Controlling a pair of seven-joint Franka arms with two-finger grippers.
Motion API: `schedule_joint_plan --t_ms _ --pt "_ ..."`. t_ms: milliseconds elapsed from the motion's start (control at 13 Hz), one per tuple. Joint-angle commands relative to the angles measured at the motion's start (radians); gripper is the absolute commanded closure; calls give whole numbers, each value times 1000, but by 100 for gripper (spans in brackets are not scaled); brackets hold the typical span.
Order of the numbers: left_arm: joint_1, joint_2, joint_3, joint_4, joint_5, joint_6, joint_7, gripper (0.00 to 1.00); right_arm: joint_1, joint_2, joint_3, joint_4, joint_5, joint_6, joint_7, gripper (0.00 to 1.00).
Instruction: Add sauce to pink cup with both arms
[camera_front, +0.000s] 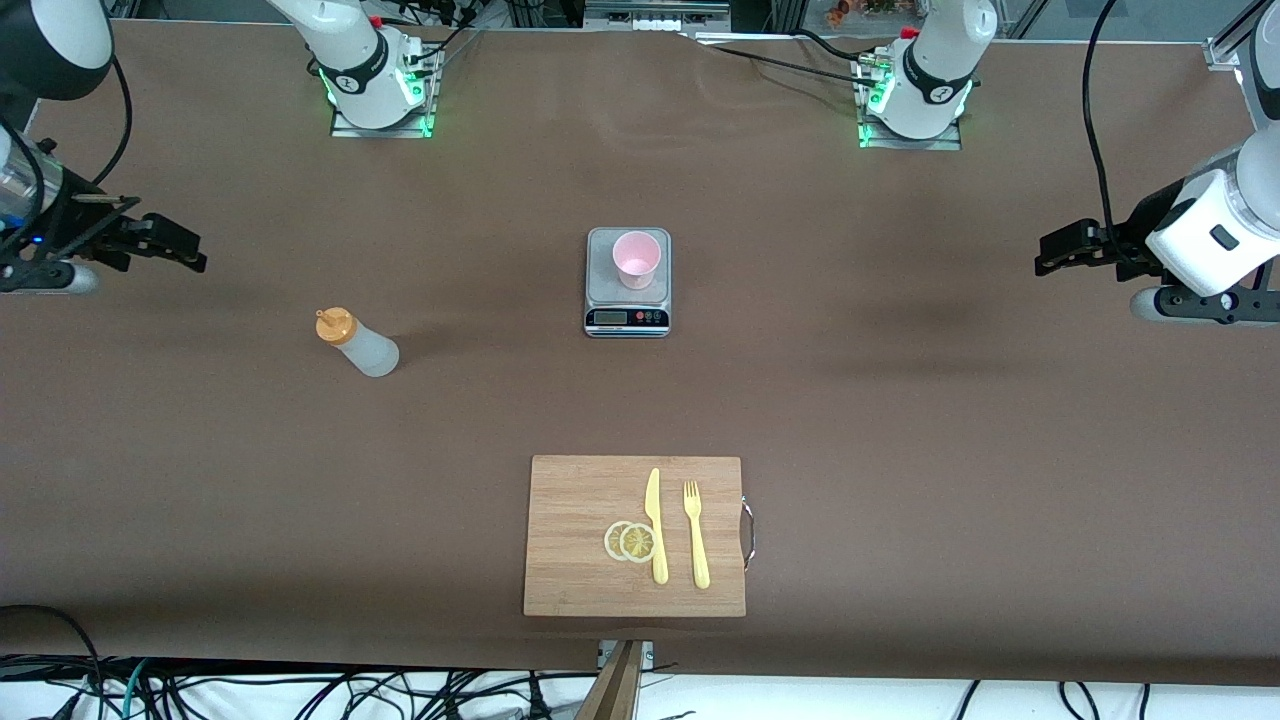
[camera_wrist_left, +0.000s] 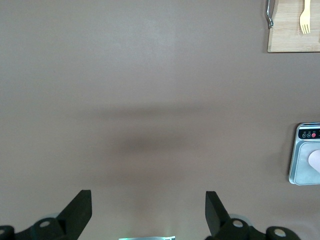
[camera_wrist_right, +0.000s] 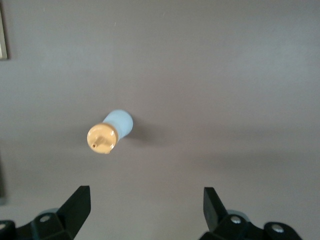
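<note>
The sauce bottle (camera_front: 358, 343), whitish with an orange nozzle cap, stands upright on the brown table toward the right arm's end; the right wrist view shows it from above (camera_wrist_right: 110, 131). The pink cup (camera_front: 636, 258) stands on a small grey kitchen scale (camera_front: 627, 300) at mid-table, and its rim just shows in the left wrist view (camera_wrist_left: 316, 161). My right gripper (camera_front: 188, 255) (camera_wrist_right: 146, 195) hangs open and empty over the table's edge area, apart from the bottle. My left gripper (camera_front: 1046, 258) (camera_wrist_left: 148, 197) hangs open and empty over bare table at the left arm's end.
A wooden cutting board (camera_front: 580, 540) lies nearer to the front camera than the scale, carrying a yellow knife (camera_front: 655, 525), a yellow fork (camera_front: 695, 535) and two lemon slices (camera_front: 630, 541). The board's corner (camera_wrist_left: 295, 35) shows in the left wrist view.
</note>
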Motion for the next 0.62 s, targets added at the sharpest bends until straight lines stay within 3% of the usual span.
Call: schedule_joint_plan --t_ms 0,231,540 --pt "3 13 -2 28 14 -6 14 0 -4 -48 7 28 6 -53 27 0" --pt "3 13 -4 28 16 -6 13 0 7 -2 19 117 6 -107 161 0" --pt "3 13 -2 28 17 -6 14 0 18 41 19 168 8 -108 146 0"
